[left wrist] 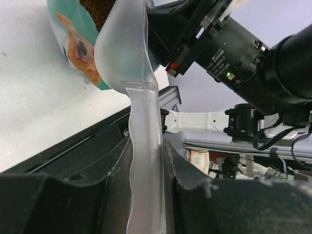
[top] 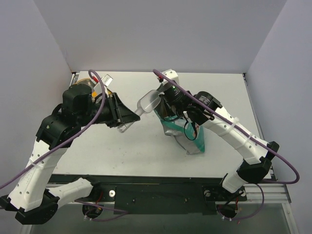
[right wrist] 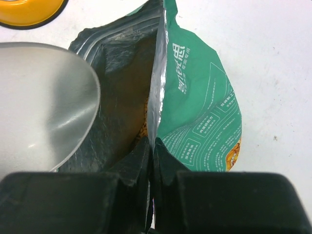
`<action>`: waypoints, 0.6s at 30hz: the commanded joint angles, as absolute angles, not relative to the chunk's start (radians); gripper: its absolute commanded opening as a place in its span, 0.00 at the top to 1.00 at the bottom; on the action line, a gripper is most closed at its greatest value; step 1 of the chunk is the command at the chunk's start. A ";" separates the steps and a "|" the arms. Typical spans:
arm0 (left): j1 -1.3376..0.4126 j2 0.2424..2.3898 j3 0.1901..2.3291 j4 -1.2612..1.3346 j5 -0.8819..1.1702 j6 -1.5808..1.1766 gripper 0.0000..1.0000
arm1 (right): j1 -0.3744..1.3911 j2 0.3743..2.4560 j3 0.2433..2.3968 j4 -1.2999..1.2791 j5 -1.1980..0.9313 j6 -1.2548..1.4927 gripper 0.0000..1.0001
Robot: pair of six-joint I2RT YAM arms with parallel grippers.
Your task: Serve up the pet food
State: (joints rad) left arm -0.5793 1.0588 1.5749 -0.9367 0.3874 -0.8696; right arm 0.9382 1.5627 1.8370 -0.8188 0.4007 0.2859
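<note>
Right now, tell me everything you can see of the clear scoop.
The scoop is translucent, frosted-looking plastic: a rounded bowl and a long wavy-edged handle. The left gripper is shut on the handle, bowl aimed at the mouth of the pouch, whose rim the right gripper pinches. The bowl sits at the opening and looks empty; whether it touches the foil is unclear.

Handle of clear scoop clamped in left gripper, its bowl beside teal pouch, brown kibble inside

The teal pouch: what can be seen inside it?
Inside the teal pouch, silver foil lining and some brown kibble show. The clear scoop covers the left part of the opening, so how full it is cannot be seen.
</note>
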 commanded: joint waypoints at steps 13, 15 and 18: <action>-0.422 1.072 1.411 -0.928 0.710 -1.075 1.00 | 1.066 1.594 1.913 -0.848 0.408 0.178 1.00; -0.411 1.081 1.396 -0.971 0.706 -1.072 1.00 | 1.068 1.585 1.898 -0.839 0.414 0.172 1.00; -0.394 1.088 1.364 -1.008 0.703 -1.086 1.00 | 1.071 1.577 1.881 -0.833 0.414 0.164 1.00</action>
